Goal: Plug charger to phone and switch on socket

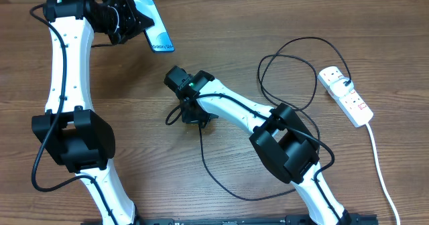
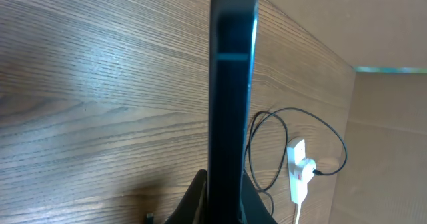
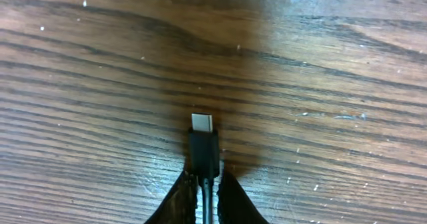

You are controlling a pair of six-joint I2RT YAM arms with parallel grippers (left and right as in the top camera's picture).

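Closing on thin black charger point(image 3: 203, 147), squared tip just ahead of right gripper point(image 3: 207, 187); pinching slim glossy phone point(image 2: 232, 77) edgewise in left gripper point(image 2: 225, 194).

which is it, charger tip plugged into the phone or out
Out. The charger tip is bare, between the right gripper's closing fingers; the phone is held apart by the left gripper.

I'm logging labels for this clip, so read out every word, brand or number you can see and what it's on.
"Galaxy S24": small print at the lower end of the phone screen, overhead view.
socket: red switch marks only, nothing readable.
charger plug: no marking.
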